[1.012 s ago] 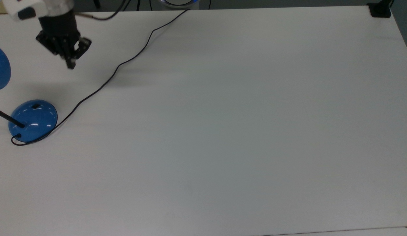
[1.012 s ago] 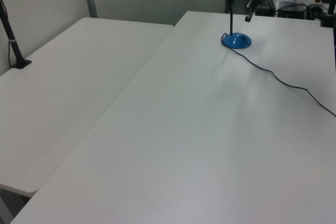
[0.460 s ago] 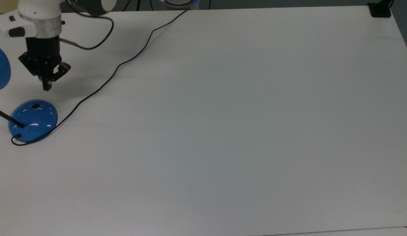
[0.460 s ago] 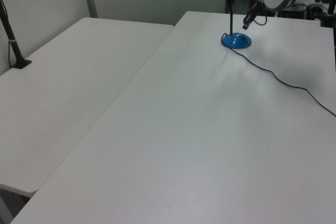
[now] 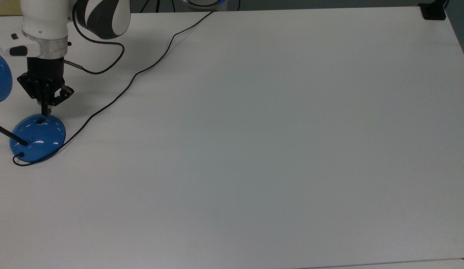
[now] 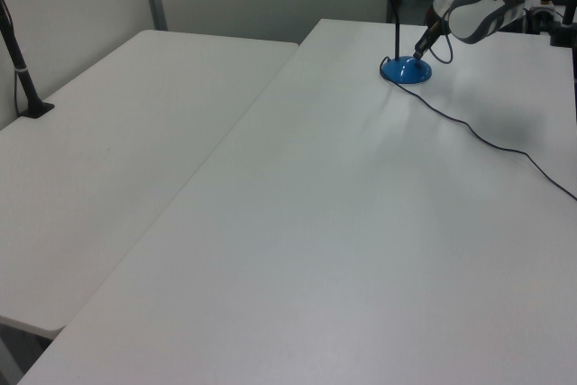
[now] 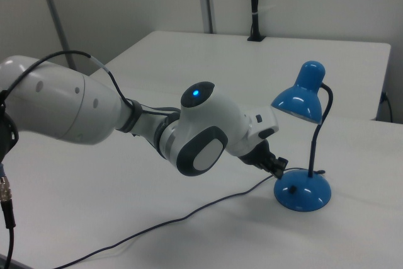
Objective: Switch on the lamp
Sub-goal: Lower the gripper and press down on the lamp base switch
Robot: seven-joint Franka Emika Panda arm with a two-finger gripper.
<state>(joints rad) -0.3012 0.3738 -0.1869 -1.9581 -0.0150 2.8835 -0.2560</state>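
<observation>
One narrow point is formed by the clenched fingers of the gripper, nothing being grasped, and is held just above the black switch on the lamp at the top view's left table edge, presumably so the switch alone is pressed.

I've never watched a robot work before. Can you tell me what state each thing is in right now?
Lamp: upright, unlit.
Switch: on the lamp's base, gripper tip just at it.
Gripper: shut, pointing down at the switch.
Cord: slack, trailing across the table.
</observation>
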